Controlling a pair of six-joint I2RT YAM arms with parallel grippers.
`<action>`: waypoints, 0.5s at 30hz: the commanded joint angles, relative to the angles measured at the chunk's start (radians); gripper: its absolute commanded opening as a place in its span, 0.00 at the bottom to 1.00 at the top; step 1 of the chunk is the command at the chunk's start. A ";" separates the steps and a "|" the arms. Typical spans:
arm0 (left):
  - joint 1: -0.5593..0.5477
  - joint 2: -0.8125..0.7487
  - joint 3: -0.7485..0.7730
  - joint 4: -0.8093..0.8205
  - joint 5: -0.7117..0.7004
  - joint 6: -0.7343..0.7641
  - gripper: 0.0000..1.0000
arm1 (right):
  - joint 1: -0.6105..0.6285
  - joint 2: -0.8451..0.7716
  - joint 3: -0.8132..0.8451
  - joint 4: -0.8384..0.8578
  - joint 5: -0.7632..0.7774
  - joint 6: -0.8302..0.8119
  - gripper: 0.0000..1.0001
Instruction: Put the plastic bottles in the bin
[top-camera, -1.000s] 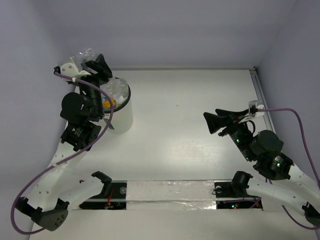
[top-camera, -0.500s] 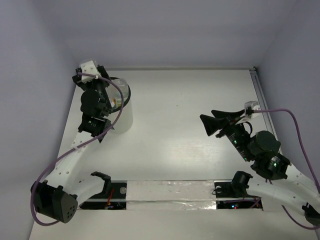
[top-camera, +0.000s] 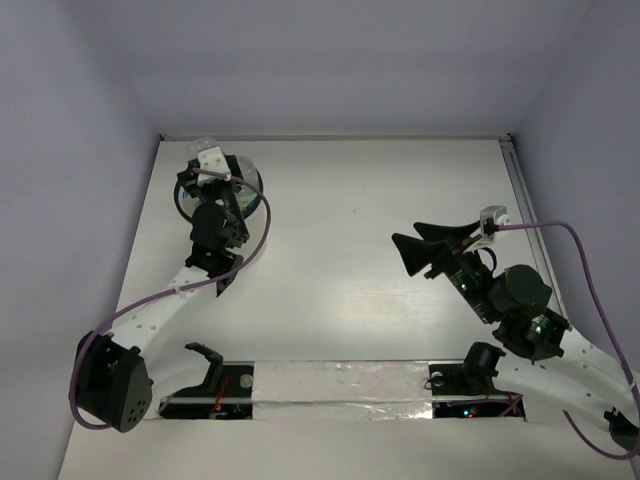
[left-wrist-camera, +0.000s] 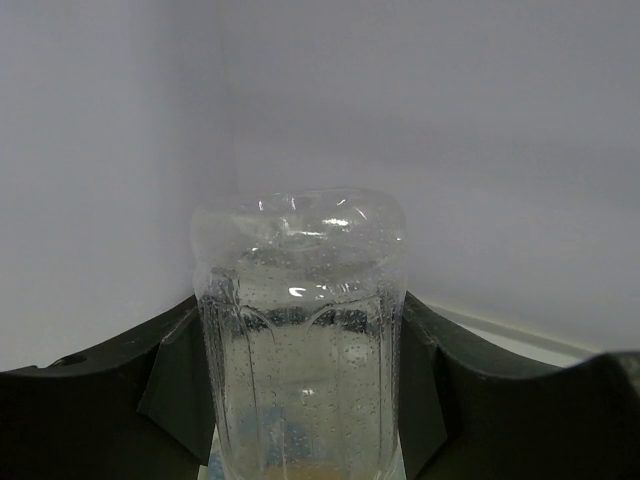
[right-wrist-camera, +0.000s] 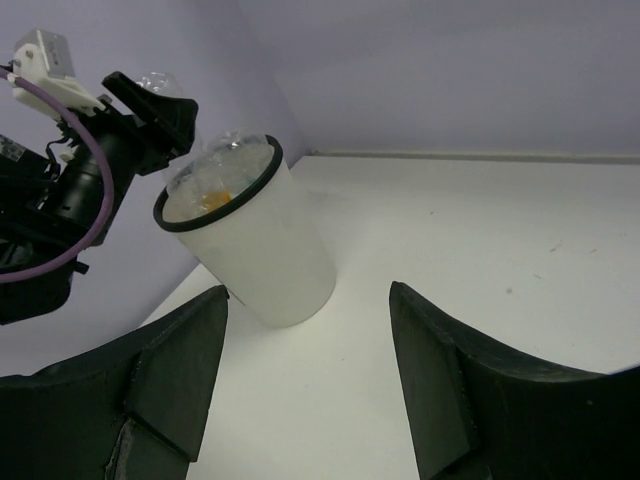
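My left gripper (left-wrist-camera: 300, 400) is shut on a clear plastic bottle (left-wrist-camera: 300, 330) wet with droplets, its base pointing away from the camera. In the top view the left gripper (top-camera: 203, 155) holds the bottle (top-camera: 198, 143) at the far-left side of the white bin (top-camera: 257, 192), which the arm mostly hides. The right wrist view shows the bin (right-wrist-camera: 265, 255) with its black rim, clear bottles and something orange (right-wrist-camera: 215, 199) inside, and the held bottle (right-wrist-camera: 156, 80) above its far-left edge. My right gripper (right-wrist-camera: 308, 380) is open and empty, far right of the bin (top-camera: 412, 246).
The white table (top-camera: 340, 280) is walled by pale partitions at the back and sides. The left arm's purple cable (top-camera: 262, 225) loops beside the bin. A taped strip (top-camera: 340, 385) runs along the near edge between the arm bases.
The left arm has swung right and toward the near edge, carrying the bottle from the far-left wall to over the bin. The right gripper has drifted slightly left.
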 joint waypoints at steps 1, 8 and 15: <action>-0.038 0.026 -0.036 0.057 -0.084 0.027 0.36 | -0.004 0.005 0.000 0.090 -0.033 -0.021 0.71; -0.049 -0.092 0.016 -0.149 -0.075 -0.097 0.64 | -0.004 -0.015 -0.007 0.087 -0.028 -0.032 0.71; -0.049 -0.126 -0.016 -0.279 -0.059 -0.159 0.87 | -0.004 0.007 -0.010 0.098 -0.044 -0.029 0.71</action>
